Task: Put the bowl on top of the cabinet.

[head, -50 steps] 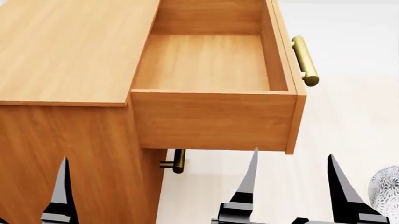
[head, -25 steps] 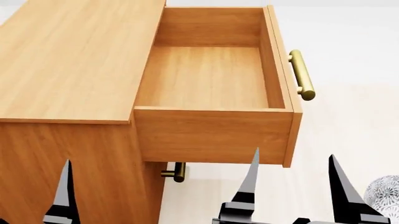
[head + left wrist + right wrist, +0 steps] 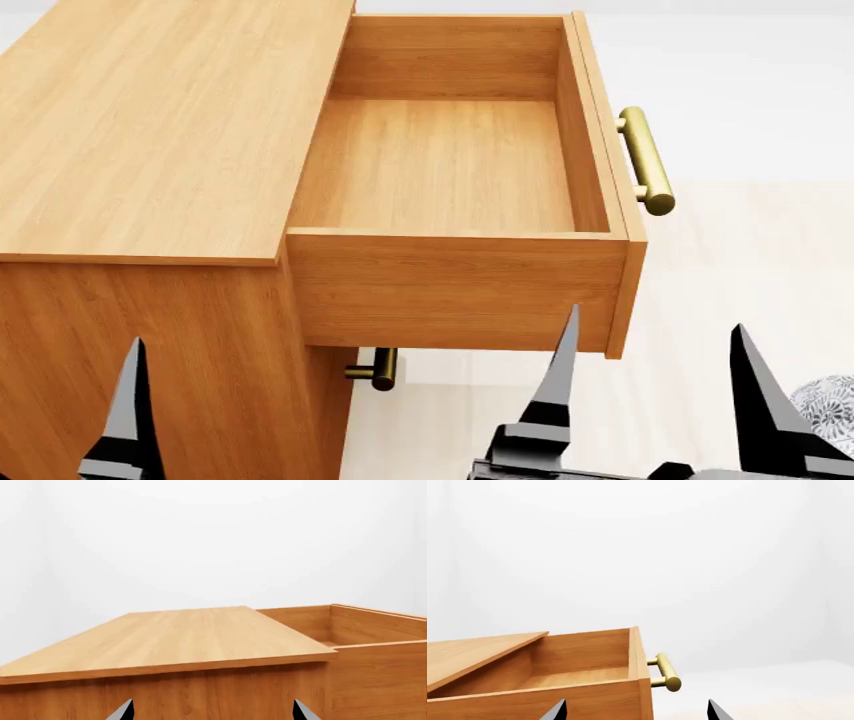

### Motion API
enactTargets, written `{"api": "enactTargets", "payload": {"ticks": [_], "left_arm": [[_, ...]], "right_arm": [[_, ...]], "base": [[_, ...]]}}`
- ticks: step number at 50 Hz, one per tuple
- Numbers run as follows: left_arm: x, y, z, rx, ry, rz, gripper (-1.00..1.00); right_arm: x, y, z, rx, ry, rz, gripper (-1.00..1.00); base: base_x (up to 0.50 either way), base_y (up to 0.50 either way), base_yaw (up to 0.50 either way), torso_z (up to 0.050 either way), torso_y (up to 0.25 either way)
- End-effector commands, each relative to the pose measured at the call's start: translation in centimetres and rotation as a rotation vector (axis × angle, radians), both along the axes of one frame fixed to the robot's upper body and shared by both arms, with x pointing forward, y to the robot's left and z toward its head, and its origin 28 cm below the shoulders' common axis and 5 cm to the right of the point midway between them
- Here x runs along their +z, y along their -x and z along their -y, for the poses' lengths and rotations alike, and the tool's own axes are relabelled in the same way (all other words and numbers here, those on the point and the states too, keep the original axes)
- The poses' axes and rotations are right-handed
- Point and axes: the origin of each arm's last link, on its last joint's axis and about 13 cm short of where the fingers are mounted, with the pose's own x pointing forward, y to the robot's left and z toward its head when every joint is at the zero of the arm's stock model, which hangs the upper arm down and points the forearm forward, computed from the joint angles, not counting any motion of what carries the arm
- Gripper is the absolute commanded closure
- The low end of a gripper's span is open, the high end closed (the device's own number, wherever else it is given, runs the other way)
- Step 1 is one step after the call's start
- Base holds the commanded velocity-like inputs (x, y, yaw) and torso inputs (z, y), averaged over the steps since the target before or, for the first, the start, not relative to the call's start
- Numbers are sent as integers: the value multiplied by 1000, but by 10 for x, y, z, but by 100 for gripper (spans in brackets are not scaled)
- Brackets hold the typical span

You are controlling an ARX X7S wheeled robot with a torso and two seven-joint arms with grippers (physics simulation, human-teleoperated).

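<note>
My right claw (image 3: pixel 654 345) stands with its fingers wide apart and empty; of my left claw (image 3: pixel 130 400) both fingers show, also wide apart. The bowl (image 3: pixel 827 408) sits low on the floor at my right, barely in sight. Reaching for it nearly blind, I could knock it aside. Beyond, the open drawer (image 3: pixel 454 170) juts from the cabinet (image 3: pixel 147 130); lifting carelessly could clip its brass handle (image 3: pixel 646 160).

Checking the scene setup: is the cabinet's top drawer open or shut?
Open. The top drawer is pulled well out from the cabinet, its bare wooden floor exposed and its brass handle far forward.
</note>
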Motion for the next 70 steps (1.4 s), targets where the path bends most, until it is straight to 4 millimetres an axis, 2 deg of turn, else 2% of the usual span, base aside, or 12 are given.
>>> {"api": "enactTargets", "payload": {"ticks": [1,7,14,21,24,28,35,44,47,57,70], "left_arm": [[7,2,-6,25,20,12,-100],[6,1,-5,28,16,6,-100],[4,1,-1,13,6,4,-100],[6,1,-4,25,11,3,-100],[7,2,-4,22,8,16,-100],[10,3,-4,22,13,26,-100],[11,5,-4,20,14,28,-100],[11,5,-3,18,14,30,-100],[10,4,-3,17,14,29,-100],[12,5,-3,16,15,31,-100],[11,6,-4,19,19,32,-100]], "right_arm": [[18,-1,20,-2,-40,-2,-100],[27,4,44,4,-88,-52,-100],[31,5,64,40,-301,-85,-100],[39,-1,83,2,-409,-109,-100],[44,-5,93,-41,-495,-106,-100],[45,-9,100,-83,-517,-138,-100],[46,-18,114,-274,-539,-265,-100],[60,-28,124,-404,-546,-349,-100],[59,-33,127,-448,-566,-429,-100],[56,-41,133,-593,-592,-531,-100],[55,-46,137,-613,-670,-582,-100]], "base": [[0,0,0,0,0],[0,0,0,0,0],[0,0,0,0,0],[0,0,0,0,0],[0,0,0,0,0],[0,0,0,0,0],[0,0,0,0,0],[0,0,0,0,0],[0,0,0,0,0],[0,0,0,0,0],[0,0,0,0,0]]}}
